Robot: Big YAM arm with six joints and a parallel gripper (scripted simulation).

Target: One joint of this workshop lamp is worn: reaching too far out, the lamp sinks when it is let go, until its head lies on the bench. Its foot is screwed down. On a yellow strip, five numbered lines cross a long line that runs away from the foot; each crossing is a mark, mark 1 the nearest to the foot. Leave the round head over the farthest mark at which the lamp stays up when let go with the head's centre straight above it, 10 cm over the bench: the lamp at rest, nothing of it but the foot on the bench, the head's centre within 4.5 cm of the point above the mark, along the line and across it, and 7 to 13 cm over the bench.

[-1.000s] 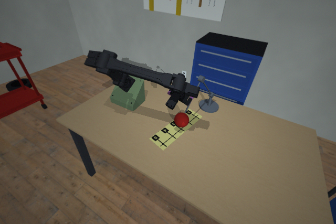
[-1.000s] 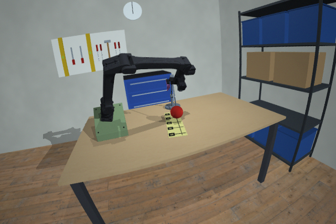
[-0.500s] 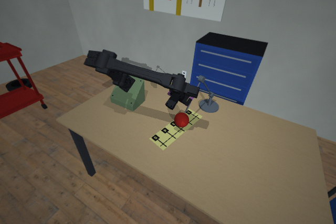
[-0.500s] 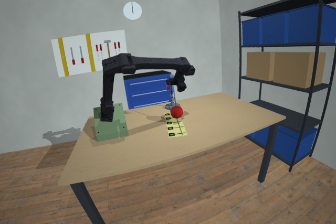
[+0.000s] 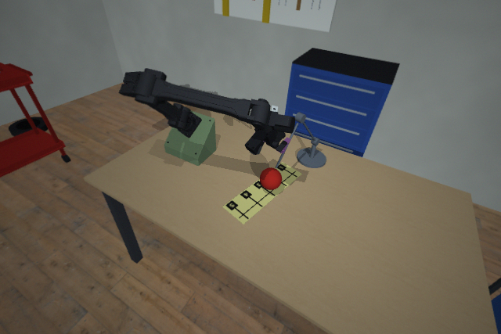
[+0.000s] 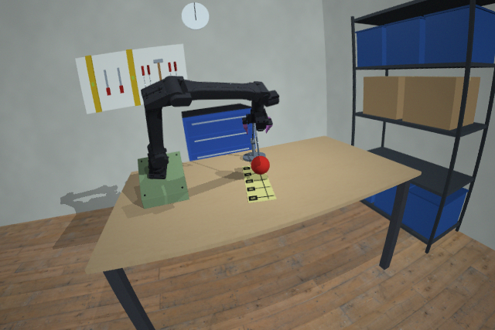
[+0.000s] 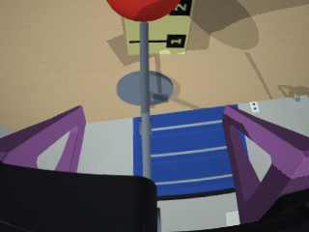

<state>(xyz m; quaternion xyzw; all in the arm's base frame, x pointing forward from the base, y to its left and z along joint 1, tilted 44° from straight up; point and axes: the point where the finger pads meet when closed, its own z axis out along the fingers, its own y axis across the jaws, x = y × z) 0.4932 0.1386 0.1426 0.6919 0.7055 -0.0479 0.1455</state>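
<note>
The lamp's red round head [image 5: 270, 178] [image 6: 260, 165] [image 7: 144, 6] hangs above the yellow strip [image 5: 242, 205] [image 6: 258, 193] [image 7: 159, 29], clear of the bench. It is nearer the foot end of the strip; I cannot tell exactly which mark is below it. The grey foot [image 5: 311, 159] [image 6: 247, 157] [image 7: 126, 89] stands past mark 1. The lamp's thin upper rod [image 5: 280, 159] [image 6: 257, 146] [image 7: 144, 63] slopes down to the head. My gripper [image 5: 284, 145] [image 6: 257, 130] [image 7: 154, 113] is open above the head, purple fingers wide on either side of the rod, gripping nothing.
The lamp's elbow joint [image 5: 300, 117] stands high, close behind my gripper. The green base block [image 5: 189, 144] [image 6: 163, 182] carries my arm at the left of the bench. The blue drawer cabinet [image 5: 336, 104] [image 6: 216, 132] [image 7: 188, 140] stands behind the bench.
</note>
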